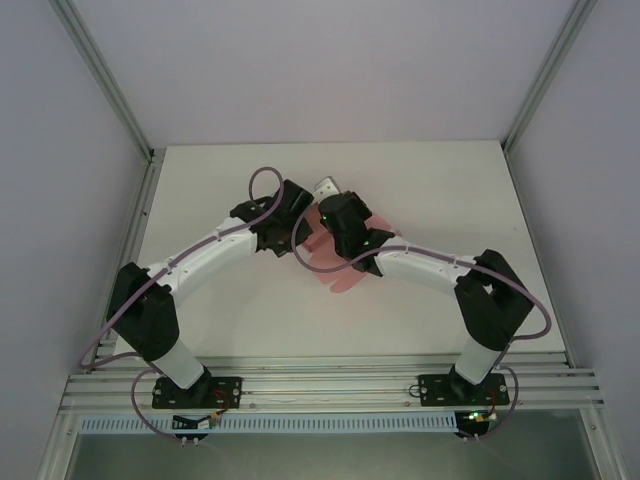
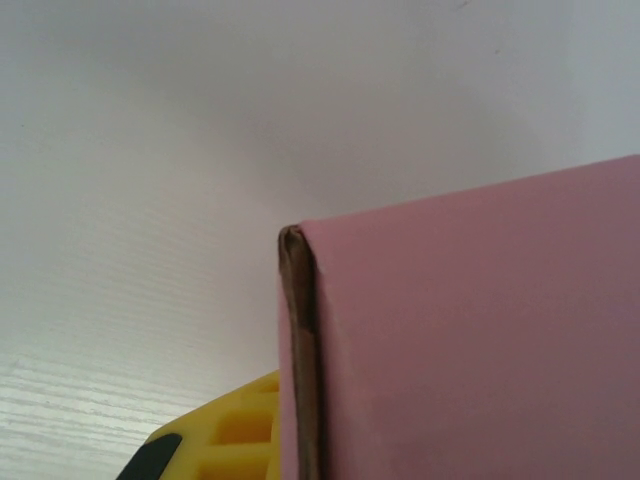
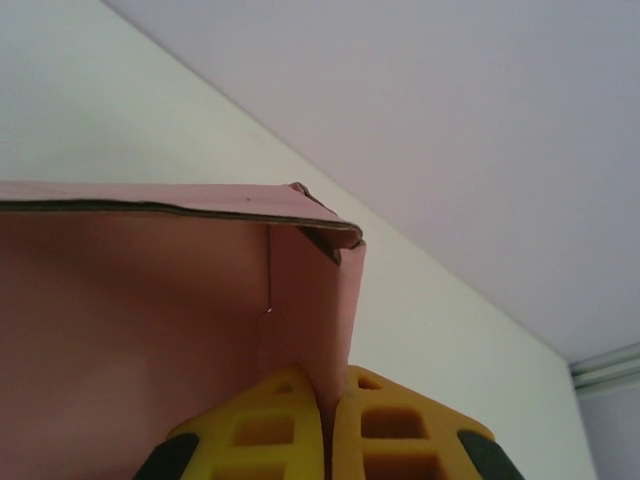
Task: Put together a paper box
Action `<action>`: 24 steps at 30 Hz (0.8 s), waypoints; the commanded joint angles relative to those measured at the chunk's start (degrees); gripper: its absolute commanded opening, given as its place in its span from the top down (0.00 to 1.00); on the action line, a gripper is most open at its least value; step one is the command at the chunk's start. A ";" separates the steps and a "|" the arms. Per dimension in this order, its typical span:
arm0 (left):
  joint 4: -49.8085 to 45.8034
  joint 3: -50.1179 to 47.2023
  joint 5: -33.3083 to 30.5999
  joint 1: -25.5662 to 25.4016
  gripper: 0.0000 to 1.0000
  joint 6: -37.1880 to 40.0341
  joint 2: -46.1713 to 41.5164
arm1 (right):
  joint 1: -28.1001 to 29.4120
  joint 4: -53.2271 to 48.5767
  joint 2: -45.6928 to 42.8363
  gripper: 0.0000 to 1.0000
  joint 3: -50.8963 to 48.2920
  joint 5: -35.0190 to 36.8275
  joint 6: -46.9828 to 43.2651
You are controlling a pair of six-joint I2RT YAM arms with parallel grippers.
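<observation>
The paper box [image 1: 341, 274] is thin salmon-pink paper, partly folded, held up over the middle of the white table between both arms. In the right wrist view my right gripper [image 3: 329, 430] is shut, its two yellow fingers pinching a side wall of the paper box [image 3: 130, 320] under a folded top edge. In the left wrist view a pink panel [image 2: 480, 340] covers the right half; one yellow finger [image 2: 235, 430] of my left gripper [image 2: 300, 440] presses the panel's edge, the other finger hidden behind the paper. From above, the left gripper [image 1: 297, 238] and right gripper [image 1: 326, 232] meet over the paper.
The white table [image 1: 450, 190] is bounded by aluminium rails on the left [image 1: 135, 230] and right [image 1: 530, 215], with pale walls behind. Purple cables loop off both arms [image 1: 262, 180]. The arm bases sit on a rail at the near edge [image 1: 330, 390].
</observation>
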 commanded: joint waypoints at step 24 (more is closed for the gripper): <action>-3.04 -1.60 -1.32 -1.14 1.00 3.51 -2.32 | -6.57 -23.32 -19.57 0.44 -2.82 -34.19 22.40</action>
